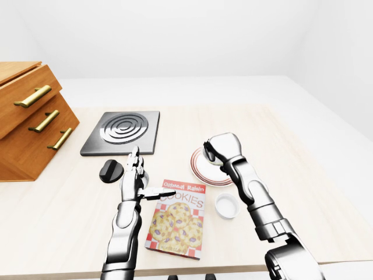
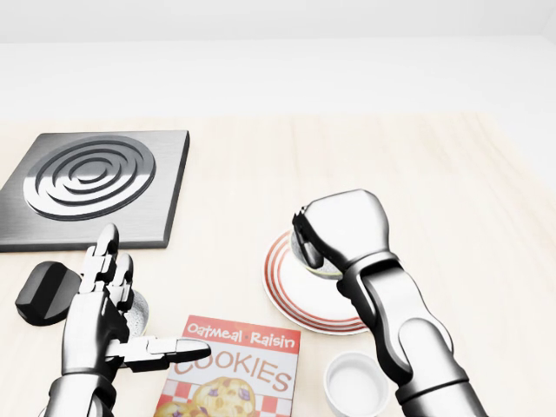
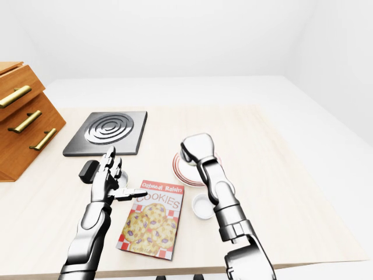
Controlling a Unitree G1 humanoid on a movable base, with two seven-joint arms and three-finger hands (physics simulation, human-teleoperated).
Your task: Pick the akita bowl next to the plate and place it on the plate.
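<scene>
Left-eye view, setting: a pale wooden table (image 1: 70,221) carries a chest of drawers (image 1: 26,116) at far left, a grey ringed burner (image 1: 122,131) beside it, and a black knob (image 1: 109,172) just below the burner.
Head view, right hand: my right hand (image 2: 343,228) is curled tight on the bowl (image 2: 309,259); only a grey edge shows under my fingers.
Head view, bowl: it is over the upper part of the red-ringed plate (image 2: 291,295); contact cannot be judged.
Head view, left hand: my left hand (image 2: 104,317) is open and empty, thumb out over the cookie box (image 2: 234,369).
Right-eye view, cup: a white cup (image 3: 201,206) stands just below the plate, beside my right forearm.
</scene>
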